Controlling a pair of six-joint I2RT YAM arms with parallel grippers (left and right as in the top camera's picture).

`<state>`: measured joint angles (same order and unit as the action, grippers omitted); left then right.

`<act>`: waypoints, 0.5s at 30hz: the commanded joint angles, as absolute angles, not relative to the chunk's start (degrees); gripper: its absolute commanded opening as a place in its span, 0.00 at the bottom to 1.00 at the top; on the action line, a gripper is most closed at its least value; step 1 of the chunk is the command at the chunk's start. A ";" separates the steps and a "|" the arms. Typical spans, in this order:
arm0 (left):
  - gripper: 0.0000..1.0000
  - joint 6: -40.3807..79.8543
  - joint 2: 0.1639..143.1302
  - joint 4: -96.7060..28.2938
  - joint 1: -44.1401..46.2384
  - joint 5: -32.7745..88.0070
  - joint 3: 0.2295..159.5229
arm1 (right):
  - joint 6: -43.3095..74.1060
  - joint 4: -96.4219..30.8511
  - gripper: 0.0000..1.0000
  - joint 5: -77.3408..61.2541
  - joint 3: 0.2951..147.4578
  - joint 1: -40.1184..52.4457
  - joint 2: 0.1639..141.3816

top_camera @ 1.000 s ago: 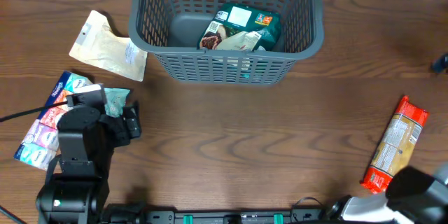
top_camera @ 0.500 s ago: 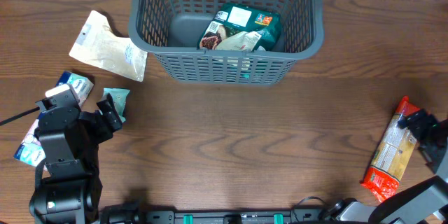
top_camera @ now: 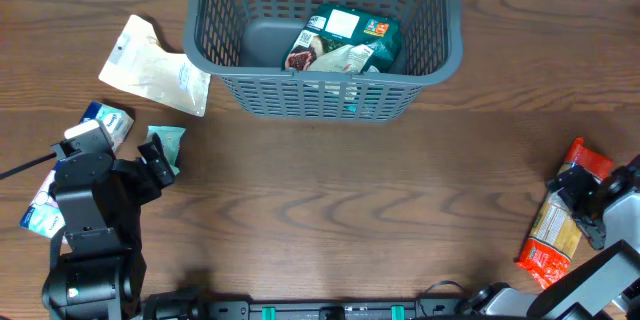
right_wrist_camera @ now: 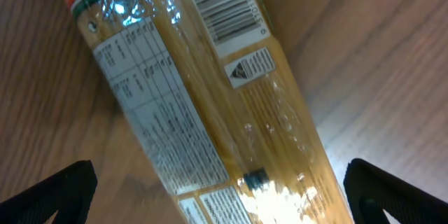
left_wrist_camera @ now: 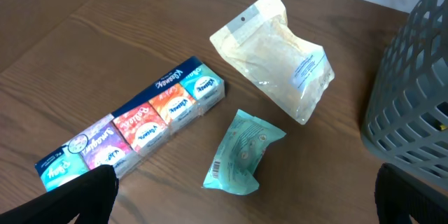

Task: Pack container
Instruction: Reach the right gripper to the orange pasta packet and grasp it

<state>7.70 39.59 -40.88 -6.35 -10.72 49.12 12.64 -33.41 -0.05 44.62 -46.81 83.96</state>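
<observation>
The container (top_camera: 322, 98), a dark grey lattice basket, stands at the back middle with a green packet (top_camera: 345, 38) inside; its wall shows in the left wrist view (left_wrist_camera: 413, 98). My left gripper (top_camera: 152, 172) is open and empty, just in front of a small teal packet (top_camera: 166, 143). In the left wrist view the teal packet (left_wrist_camera: 241, 152) lies ahead of the open gripper (left_wrist_camera: 245, 206). My right gripper (top_camera: 582, 202) is open over a red and yellow pasta packet (top_camera: 552, 232). In the right wrist view the pasta packet (right_wrist_camera: 203, 98) lies between the spread fingers (right_wrist_camera: 59, 192).
A beige pouch (top_camera: 155, 65) lies left of the basket, also in the left wrist view (left_wrist_camera: 276, 59). A row of tissue packs (top_camera: 100, 120), partly under my left arm, lies at the left edge (left_wrist_camera: 140, 126). Bare wood spans the middle.
My left arm pulled back to the left, uncovering the teal packet. My right gripper came in from the right edge and now sits over the pasta packet.
</observation>
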 commanded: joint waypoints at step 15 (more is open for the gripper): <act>0.99 8.25 39.62 -40.86 -6.70 -11.20 50.11 | 10.39 -27.90 0.99 0.19 41.78 -47.18 89.01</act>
